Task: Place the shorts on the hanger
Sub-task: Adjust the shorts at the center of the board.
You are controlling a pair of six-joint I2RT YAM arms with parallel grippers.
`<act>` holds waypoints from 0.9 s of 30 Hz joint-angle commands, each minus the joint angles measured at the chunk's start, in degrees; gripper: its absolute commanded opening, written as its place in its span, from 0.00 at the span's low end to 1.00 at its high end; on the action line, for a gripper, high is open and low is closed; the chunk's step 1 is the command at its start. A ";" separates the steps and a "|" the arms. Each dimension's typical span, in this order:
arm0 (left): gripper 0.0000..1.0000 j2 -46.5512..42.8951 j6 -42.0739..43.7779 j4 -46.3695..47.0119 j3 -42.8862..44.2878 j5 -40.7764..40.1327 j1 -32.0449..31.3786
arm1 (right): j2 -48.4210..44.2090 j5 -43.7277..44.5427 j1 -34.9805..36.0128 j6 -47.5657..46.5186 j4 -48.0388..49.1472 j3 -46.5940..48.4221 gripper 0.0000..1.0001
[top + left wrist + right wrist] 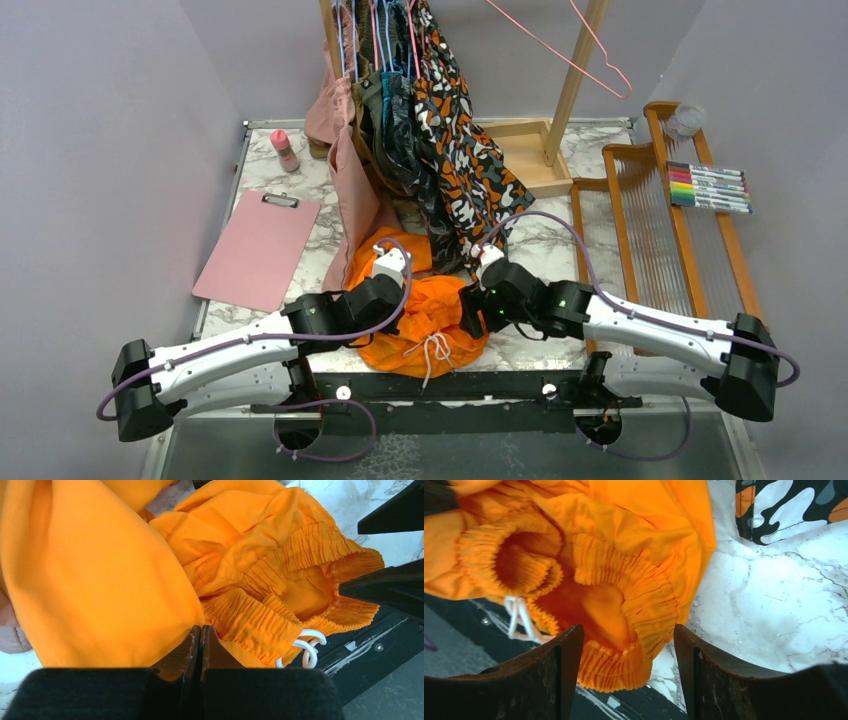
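The bright orange shorts [430,310] lie bunched on the marble table near its front edge, with the white drawstring [433,350] hanging towards me. My left gripper [397,305] is shut at their left side. In the left wrist view its tips [200,629] meet on a fold of the orange shorts [100,580] beside the gathered waistband. My right gripper [470,310] stands open at the right side, and in the right wrist view the waistband [634,605] lies loosely inside the right gripper [629,635]. The pink wire hanger [545,42] hangs high at the back on the wooden stand.
A rack at the back holds a blotch-patterned garment [460,150], a dusty pink garment [345,170] and dark clothes. A pink clipboard [258,248] and a small bottle [285,150] lie at the left. A wooden slatted rack [650,230] with markers [710,187] stands at the right.
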 commanded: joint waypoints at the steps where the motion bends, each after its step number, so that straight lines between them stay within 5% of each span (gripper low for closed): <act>1: 0.00 -1.92 -0.63 -0.39 0.76 -2.63 0.12 | 4.18 4.33 0.09 -1.89 -2.69 2.38 0.68; 8: 0.00 -5.31 -0.74 -0.97 1.05 -3.69 0.16 | 9.51 8.90 0.03 -1.58 0.16 2.21 0.63; 14: 0.00 -8.91 1.79 -1.30 4.70 -6.54 0.14 | 6.74 14.23 0.01 -1.55 1.97 6.38 0.02; 25: 0.00 -18.63 19.77 9.78 22.07 -13.46 0.13 | -7.49 21.20 -0.05 -16.34 7.22 28.74 0.01; 26: 0.02 -18.94 20.09 10.18 21.63 -13.45 0.13 | -8.42 21.39 -0.02 -16.26 7.60 28.22 0.01; 27: 0.15 -19.28 19.86 10.12 20.82 -13.59 0.15 | -9.42 21.62 0.00 -15.73 7.89 26.63 0.01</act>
